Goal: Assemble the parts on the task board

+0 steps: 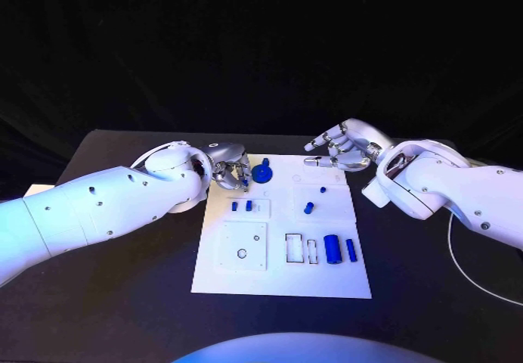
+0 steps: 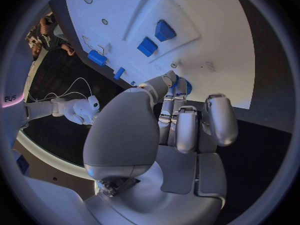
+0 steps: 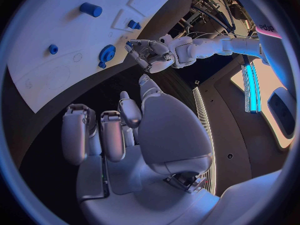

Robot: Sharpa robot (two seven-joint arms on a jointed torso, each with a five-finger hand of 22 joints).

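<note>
The white task board (image 1: 278, 280) lies mid-table. A blue gear (image 1: 263, 174) sits at its far left corner, and my left hand (image 1: 227, 172) pinches a small blue piece beside it. In the left wrist view the fingers (image 2: 178, 120) curl in front of the gear (image 2: 187, 88), hiding most of it. The right wrist view shows the gear (image 3: 107, 52) beside my left hand (image 3: 150, 55). My right hand (image 1: 340, 151) hovers over the far right corner, fingers apart and holding nothing. Two small blue blocks (image 1: 242, 205) and a blue peg (image 1: 308, 207) stand mid-board.
Two blue cylinders (image 1: 331, 249) (image 1: 351, 249) lie beside empty slots at the board's near right. A square plate with holes (image 1: 242, 246) sits at its near left. A white cable (image 1: 463, 257) runs over the black table on the right.
</note>
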